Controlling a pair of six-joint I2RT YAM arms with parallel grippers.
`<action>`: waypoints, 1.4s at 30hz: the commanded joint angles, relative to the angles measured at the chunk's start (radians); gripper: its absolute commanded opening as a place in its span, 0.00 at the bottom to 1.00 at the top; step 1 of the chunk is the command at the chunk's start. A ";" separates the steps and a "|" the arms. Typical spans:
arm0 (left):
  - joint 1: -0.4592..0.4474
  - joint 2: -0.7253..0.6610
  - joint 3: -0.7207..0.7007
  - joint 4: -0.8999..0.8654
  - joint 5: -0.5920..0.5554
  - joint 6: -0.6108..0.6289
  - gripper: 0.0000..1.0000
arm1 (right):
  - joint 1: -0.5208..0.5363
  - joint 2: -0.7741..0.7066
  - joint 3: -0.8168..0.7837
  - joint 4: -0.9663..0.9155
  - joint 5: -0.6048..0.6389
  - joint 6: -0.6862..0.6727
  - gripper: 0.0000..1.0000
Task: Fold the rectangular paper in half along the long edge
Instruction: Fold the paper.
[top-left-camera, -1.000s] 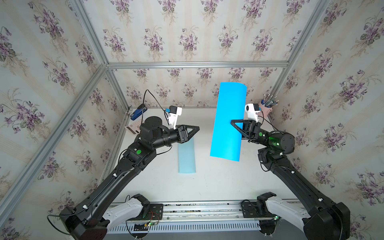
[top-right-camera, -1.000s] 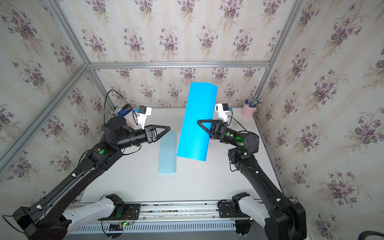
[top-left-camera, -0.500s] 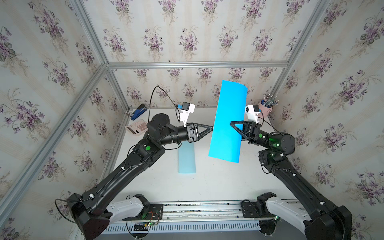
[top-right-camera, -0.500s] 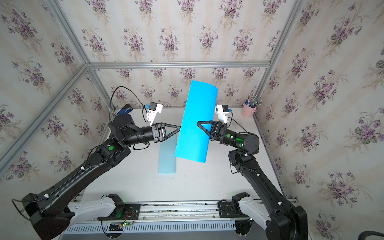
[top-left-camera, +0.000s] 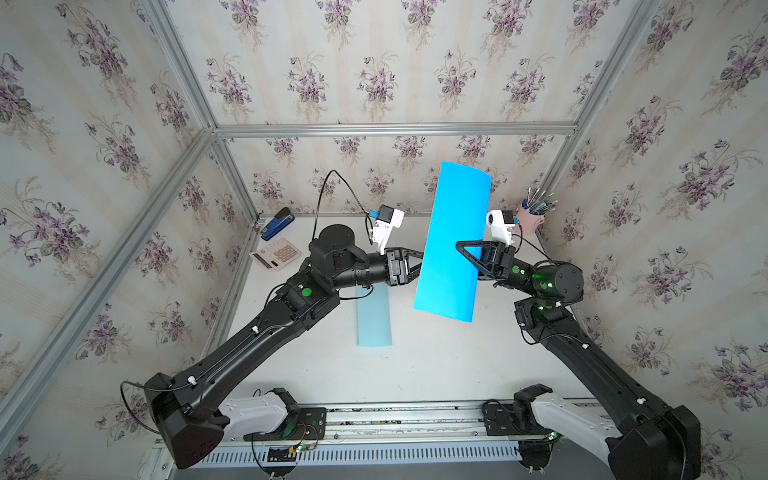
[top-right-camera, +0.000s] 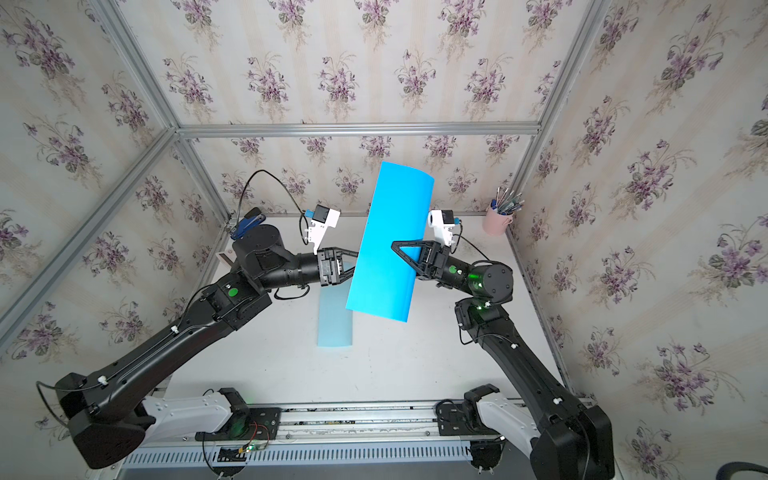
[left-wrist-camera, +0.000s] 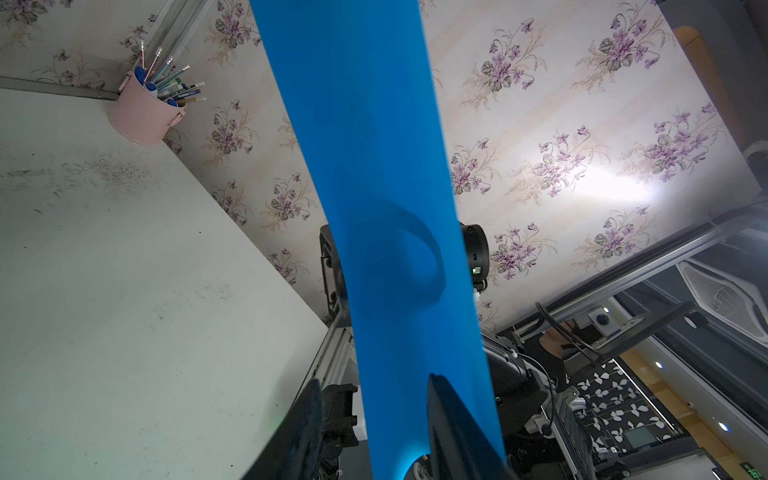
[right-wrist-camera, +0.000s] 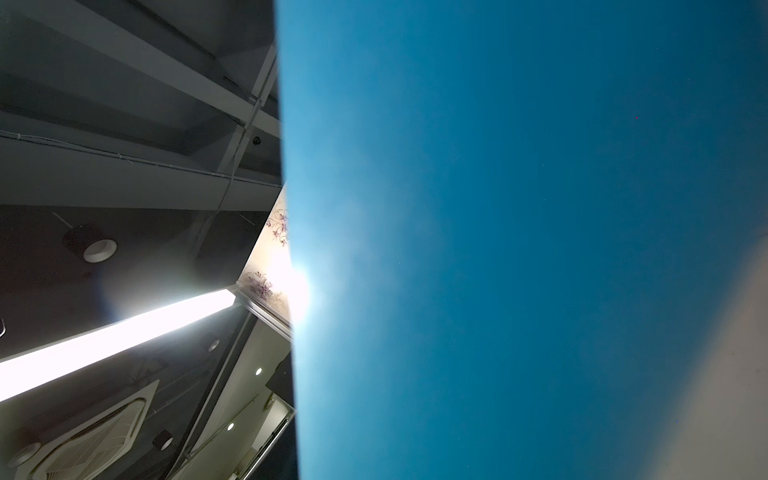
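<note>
Paper, a bright blue rectangle, stands nearly upright in the air above the counter. Its long edges run up and down, and its top end curls over slightly. The right gripper pinches it at one long edge about halfway up. Its jaws are closed on the sheet, and nothing else carries it. The left gripper is at the opposite long edge at about the same height. In the left wrist view its jaws stand apart with the sheet's edge passing between them, so they are open around the paper and not gripping it.

The main risk, as I judge it, is that a single pinch carries a limp sheet. If the right jaws slacken before the left ones bite, the paper drops to the counter, perhaps across the pale blue strip lying flat there nearby. If the left jaws close higher or lower than the right ones, the two long edges will meet askew and the crease will run crooked. If one side of the left jaws presses the face instead of straddling the edge, the sheet buckles and takes a stray crease. Once both hold it, pulling apart could tear the sheet or drag it out of a grip. Pushing together too fast could make it bow the wrong way.
</note>
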 joint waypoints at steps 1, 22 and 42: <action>-0.008 0.010 0.015 0.002 0.004 0.023 0.45 | 0.002 0.009 0.012 0.006 -0.003 -0.023 0.49; -0.032 0.023 0.040 -0.052 -0.007 0.063 0.00 | 0.009 0.066 0.022 0.071 0.023 -0.036 0.54; -0.091 -0.034 0.065 -0.267 -0.275 0.252 0.00 | 0.011 0.029 0.038 -0.045 0.026 -0.103 0.65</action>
